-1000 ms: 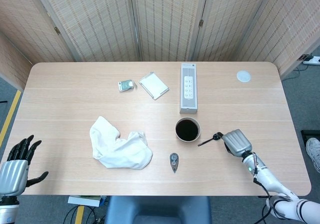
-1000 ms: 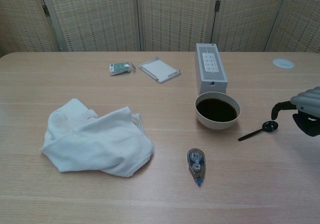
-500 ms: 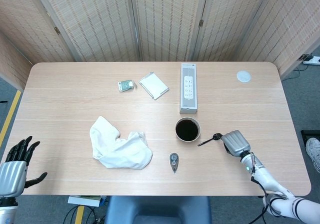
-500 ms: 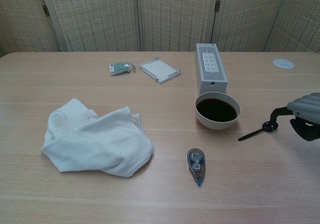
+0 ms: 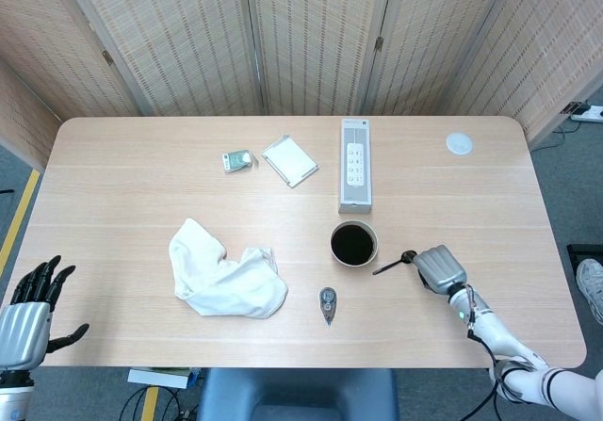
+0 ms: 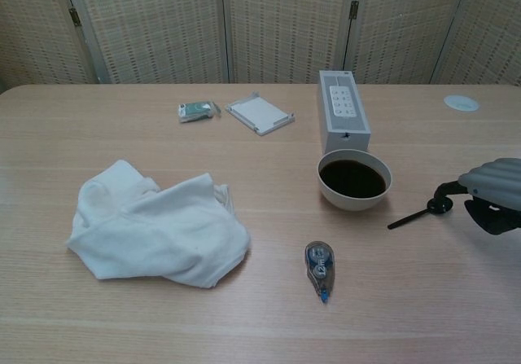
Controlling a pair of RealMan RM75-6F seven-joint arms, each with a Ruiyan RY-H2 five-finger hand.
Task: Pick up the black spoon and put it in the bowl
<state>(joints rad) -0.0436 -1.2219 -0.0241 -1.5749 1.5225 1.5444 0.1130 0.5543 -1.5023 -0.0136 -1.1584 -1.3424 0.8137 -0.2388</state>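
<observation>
Black plastic spoon (image 6: 417, 215) now touched at its bowl end by right hand (image 6: 491, 191), not moved, grip unclear, still on wooden tabletop (image 6: 423, 299) beside white ceramic bowl (image 6: 353, 179).

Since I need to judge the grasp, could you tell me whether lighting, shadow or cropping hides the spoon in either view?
Head view: even light, sharp; the thin black plastic spoon is small, its bowl end at the right hand. Chest view: soft shadows, the spoon clear, but the right hand is cropped by the frame edge, fingers dark.

Right hand (image 5: 439, 267) lies low with fingers (image 6: 449, 190) curled; left hand (image 5: 26, 319) hangs spread.
</observation>
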